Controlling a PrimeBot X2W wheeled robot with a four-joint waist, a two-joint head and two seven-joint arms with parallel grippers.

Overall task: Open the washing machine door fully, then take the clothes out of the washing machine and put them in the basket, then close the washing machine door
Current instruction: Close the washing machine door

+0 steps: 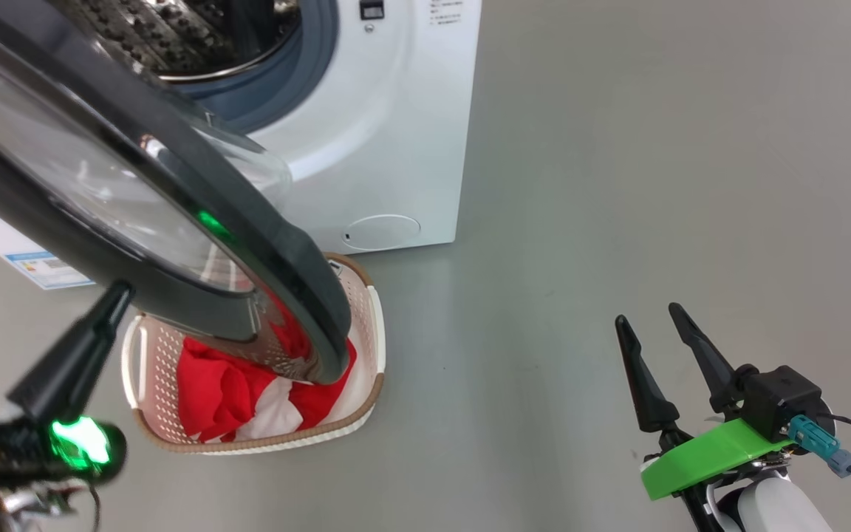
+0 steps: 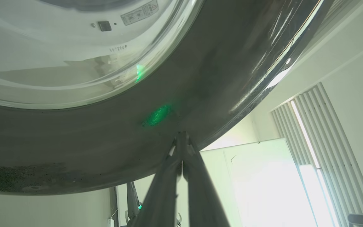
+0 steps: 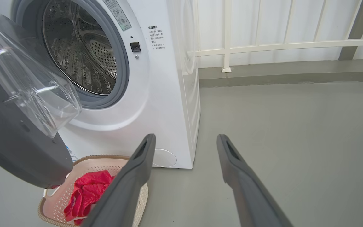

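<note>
Head view: my left pincer [image 1: 117, 294], clenched, points up, tips against the black rim of the half-open washing machine door [image 1: 278, 258]. My right pincer [image 1: 647, 316] hangs released above the floor [image 1: 617, 185]. The clothes [image 1: 226, 391] lie in the basket [image 1: 375, 325] beneath the door.

The clothes [image 1: 219, 391] lie in the basket [image 1: 375, 347], at 6 o'clock before the washing machine [image 1: 388, 133]. The washing machine door [image 1: 263, 244] overhangs the basket from 10 o'clock.
</note>
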